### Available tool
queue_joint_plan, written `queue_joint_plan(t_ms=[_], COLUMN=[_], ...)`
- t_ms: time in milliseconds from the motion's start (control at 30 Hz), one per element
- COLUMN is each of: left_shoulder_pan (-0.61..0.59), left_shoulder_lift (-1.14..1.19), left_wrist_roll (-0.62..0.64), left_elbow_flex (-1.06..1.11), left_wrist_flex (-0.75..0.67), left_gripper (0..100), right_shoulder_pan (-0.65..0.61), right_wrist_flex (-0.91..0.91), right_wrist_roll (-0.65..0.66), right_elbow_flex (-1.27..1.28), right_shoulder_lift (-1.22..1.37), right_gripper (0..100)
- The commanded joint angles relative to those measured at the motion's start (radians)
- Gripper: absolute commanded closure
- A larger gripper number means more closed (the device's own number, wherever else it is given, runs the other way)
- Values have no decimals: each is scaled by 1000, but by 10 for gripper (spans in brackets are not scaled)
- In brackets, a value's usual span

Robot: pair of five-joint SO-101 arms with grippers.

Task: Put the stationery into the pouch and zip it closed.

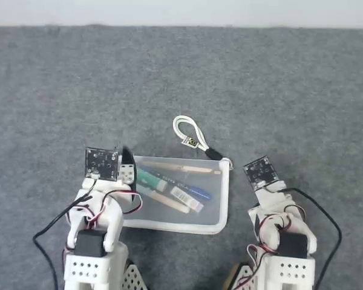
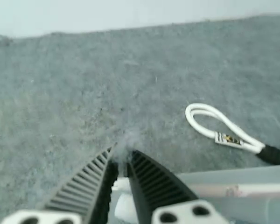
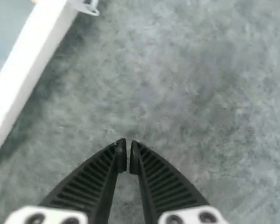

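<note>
Below your left gripper's (image 2: 120,161) jaws sits one corner of the pouch (image 1: 221,208). The jaws are closed on nothing above its clear plastic, so you do not hold it at that end. It lies flat on the grey felt (image 1: 278,90), stretching away from those jaws toward your right gripper (image 3: 128,154), whose jaws are pressed together on nothing, over bare felt just beside the pouch's far end. The stationery (image 1: 169,187), pens and a wooden stick, already lies inside. I judge the pouch to be light, soft and slick: thin translucent plastic that will buckle and slide on the felt if you pull without an anchor, so pin one corner as that anchor. The zip pull (image 3: 90,7) sits at the corner nearest your right jaws, off to one side of their tips, with a white cord loop (image 2: 228,138) trailing from it across the felt. That cord is probably the easiest handle, limp yet easy to pinch, whereas the small pull itself may slip. Whether the zip is already run shut, I cannot tell.
</note>
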Motion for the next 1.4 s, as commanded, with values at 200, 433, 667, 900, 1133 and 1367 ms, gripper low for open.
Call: queue_joint_plan(t_ms=[200,433,667,900,1133,1367], left_shoulder_pan=[-3,-3,-3,-3,-3,0], left_shoulder_lift=[-20,-20,-20,-20,-20,-20], left_wrist_roll=[-9,-9,-8,-8,-11,-8], left_elbow_flex=[-12,-12,-12,-12,-12,-12], left_wrist_flex=[153,305,368,437,437,437], left_gripper=[988,988,988,988,988,988], right_shoulder_pan=[163,312,292,292,170,99], right_wrist_flex=[-4,-4,-4,-4,-4,-4], right_wrist_roll=[-204,-212,-213,-279,-350,-344], right_elbow_flex=[20,20,20,20,20,20], right_shoulder_lift=[-18,-18,-18,-18,-18,-18], right_gripper=[991,991,991,991,991,991])
